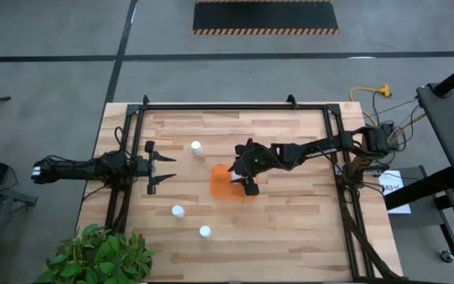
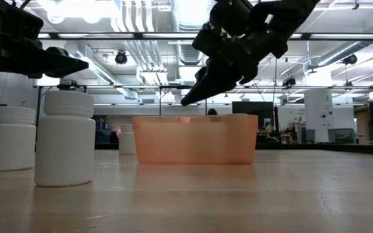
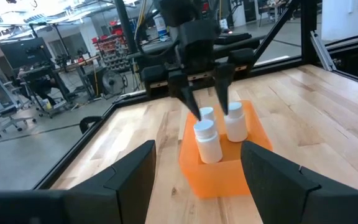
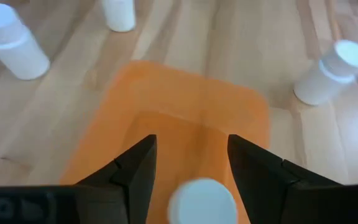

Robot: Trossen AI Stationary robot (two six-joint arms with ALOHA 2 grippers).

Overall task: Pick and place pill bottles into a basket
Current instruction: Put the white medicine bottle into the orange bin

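over the orange basket (image 1: 221, 183) our right gripper (image 3: 207, 111) hangs with fingers spread, three pill bottles (image 3: 207, 140) standing in the tray just below and between its tips; we judge a drop just finished. three more bottles (image 1: 196, 147) stand on the table, well apart from it. next we'd lift clear and reach one. our left gripper (image 1: 162, 167) waits spread, off to the side.
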